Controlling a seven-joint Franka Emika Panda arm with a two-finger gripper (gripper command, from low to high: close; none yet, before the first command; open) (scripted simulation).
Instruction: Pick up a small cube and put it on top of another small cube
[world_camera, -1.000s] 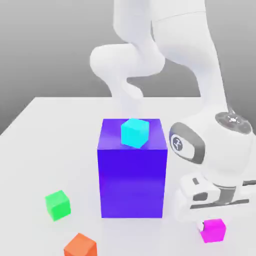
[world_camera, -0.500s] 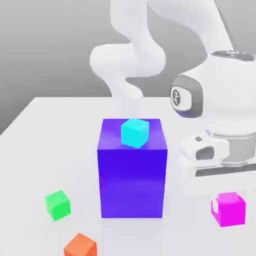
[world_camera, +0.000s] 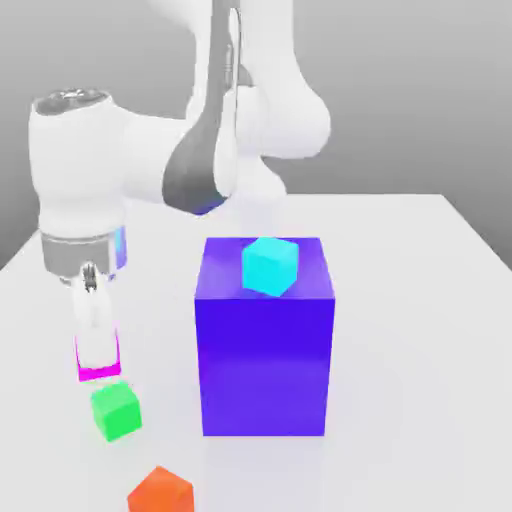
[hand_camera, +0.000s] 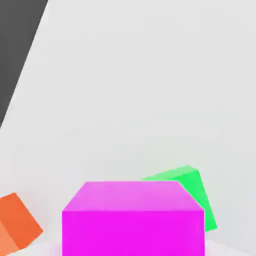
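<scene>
Above green cube (world_camera: 115, 409) | gripper (world_camera: 97, 350) pinching plain magenta cube (hand_camera: 133, 218)

A simulated test bench is shown: a plain white tabletop (world_camera: 420, 300), a blank grey backdrop (world_camera: 420, 90) and flat-coloured cubes are rendered.

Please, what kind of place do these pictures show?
Probably a simulated tabletop for robot stacking practice: a plain white table against a grey backdrop, flat-coloured cubes such as the green cube and big blue-purple block, and a white arm carrying the magenta cube.
</scene>
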